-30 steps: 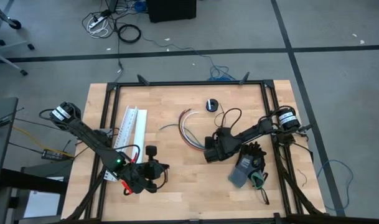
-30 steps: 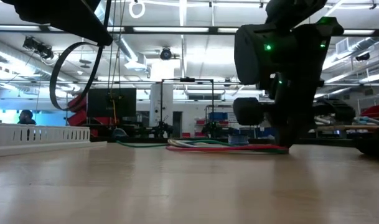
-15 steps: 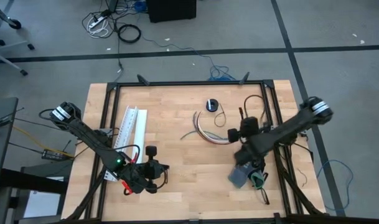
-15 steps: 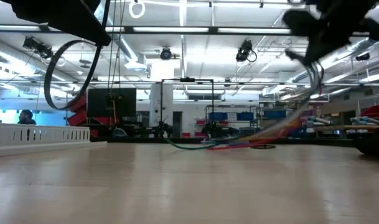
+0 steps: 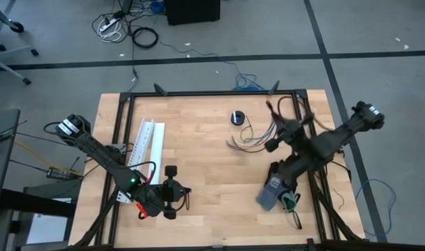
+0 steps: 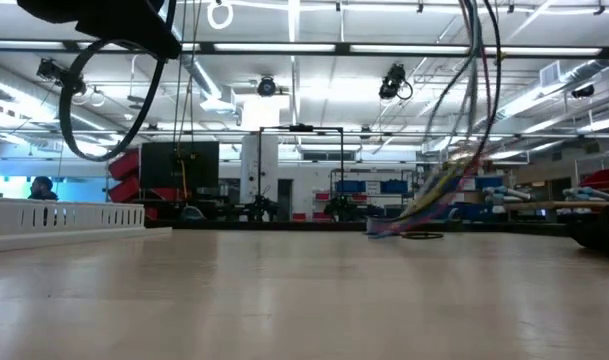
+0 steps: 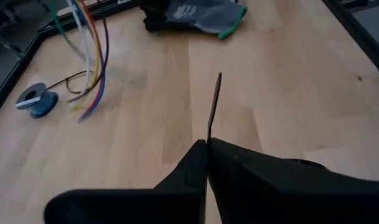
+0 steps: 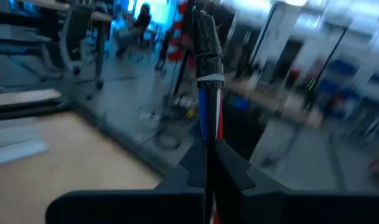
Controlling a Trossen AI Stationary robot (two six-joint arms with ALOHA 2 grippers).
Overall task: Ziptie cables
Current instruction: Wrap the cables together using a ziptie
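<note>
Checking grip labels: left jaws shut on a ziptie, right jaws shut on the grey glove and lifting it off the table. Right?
Not the glove. The right gripper is shut on the cables, lifted off the table; the right wrist view shows it. The grey glove lies on the table. The left gripper is shut on a ziptie.

text: none legible | glove: white printed mark, too blurred to read

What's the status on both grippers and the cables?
Left gripper shut on a ziptie, low at near-left table. Right gripper shut on the cables, lifted, loose ends trailing. Glove under right arm.
</note>
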